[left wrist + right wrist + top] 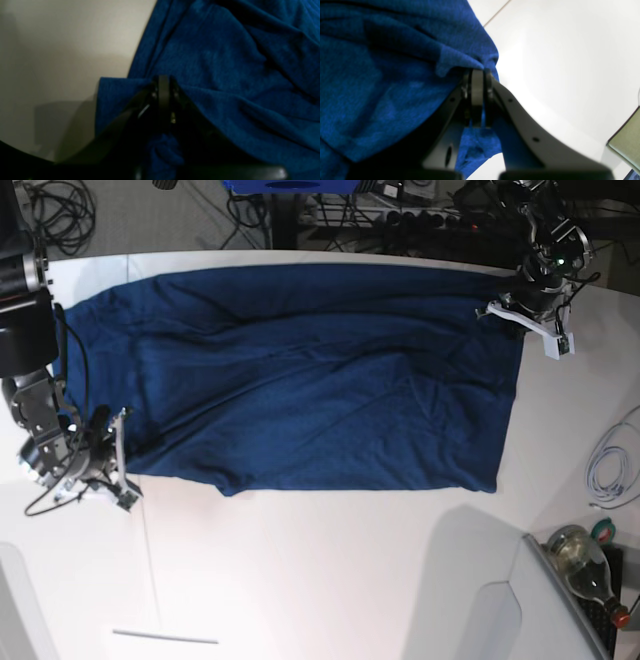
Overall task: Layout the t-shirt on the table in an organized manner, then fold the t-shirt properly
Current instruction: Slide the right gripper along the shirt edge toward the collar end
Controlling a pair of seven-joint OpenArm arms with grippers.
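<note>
The dark navy t-shirt (300, 370) lies spread across the far half of the white table (330, 570), folded lengthwise into a wide band with some wrinkles. My left gripper (512, 308) is at the shirt's far right corner, shut on its edge; in the left wrist view the closed gripper (163, 83) pinches a fold of the t-shirt (220, 62). My right gripper (118, 448) is at the shirt's near left corner, shut on the cloth; in the right wrist view the gripper (477, 75) clamps the t-shirt's (382, 87) edge over the table (565, 62).
A white cable (610, 465) lies on the table at the right. A bottle (585, 565) and a grey box edge (510, 610) are at the bottom right. Cables and a blue bin (290, 188) lie beyond the table's far edge. A thin seam (150, 560) runs down the table.
</note>
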